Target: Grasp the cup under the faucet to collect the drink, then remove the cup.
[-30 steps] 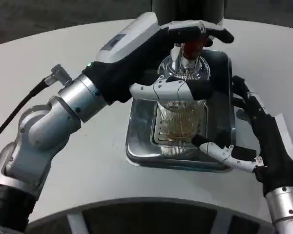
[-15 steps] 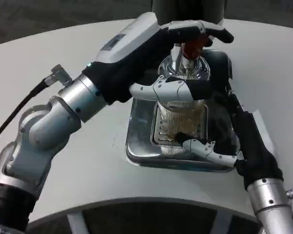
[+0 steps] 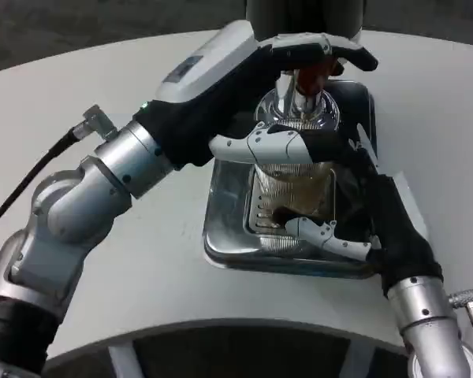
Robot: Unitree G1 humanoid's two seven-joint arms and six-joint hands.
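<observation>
**Desk:** What does the frame show, and where is the cup?

**Photographer:** A humanoid robot at a white table [image 3: 142,260], working a drink dispenser. The clear ribbed cup [image 3: 293,189] stands upright on the steel drip tray [image 3: 225,244], directly under the faucet [image 3: 299,98]. Amber drink shows in its lower part, so collecting looks well under way.

**Desk:** The hands?

**Photographer:** The left hand [image 3: 288,94] reaches in from the left, its upper fingers draped over the faucet's red handle [image 3: 309,76], apparently holding it. One white finger lies across the cup's upper part. The right hand [image 3: 359,209] is at the cup's right side, one white finger reaching across the front of the cup near its base, dark fingers up the far side. It brackets the cup, fingers apart; I cannot tell whether it actually grips.

**Desk:** So how far along?

**Photographer:** Past the middle, by my reading. The cup is placed and partly filled. What is left: a firm hold on it, letting the handle go, and lifting the cup off the tray. I cannot see whether drink is running.
</observation>
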